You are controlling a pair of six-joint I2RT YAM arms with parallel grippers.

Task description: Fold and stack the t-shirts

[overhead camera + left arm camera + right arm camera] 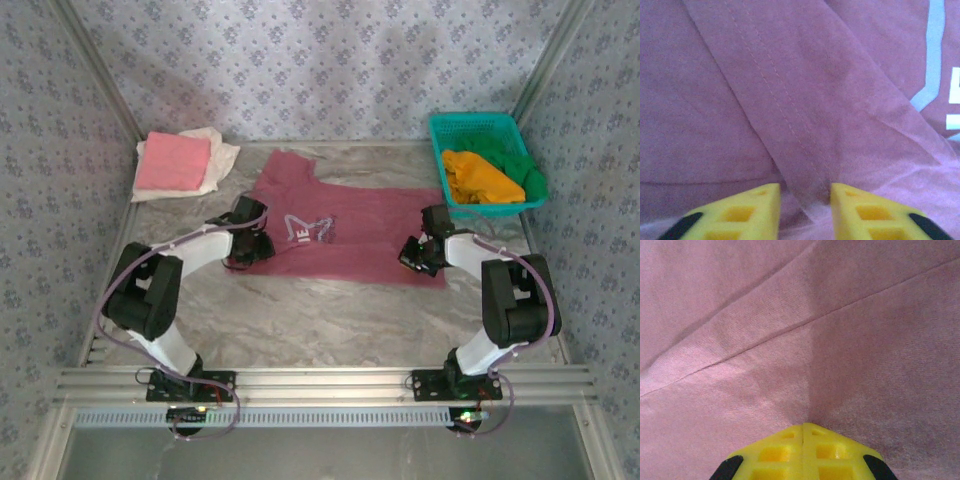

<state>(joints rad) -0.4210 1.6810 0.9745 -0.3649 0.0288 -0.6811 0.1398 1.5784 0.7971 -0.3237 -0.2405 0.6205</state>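
Yellow moulded plastic, the left gripper (805, 190) stands released, with a double-stitched fold of the maroon t-shirt (350, 230) lying in its gap. The right gripper (804, 426) is clenched on the same soft knit, creases fanning from its tip. The shirt lies mid-way across the marbled grey desk (330, 320), its white print partly cut off by a fold. Far left, a folded pink t-shirt (172, 163) rests on the cream t-shirt (222, 155). Far right, the orange t-shirt (480, 178) and green t-shirt (527, 176) bunch in a teal mesh basket (478, 122).

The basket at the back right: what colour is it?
Teal. The basket shows best in the top external view.
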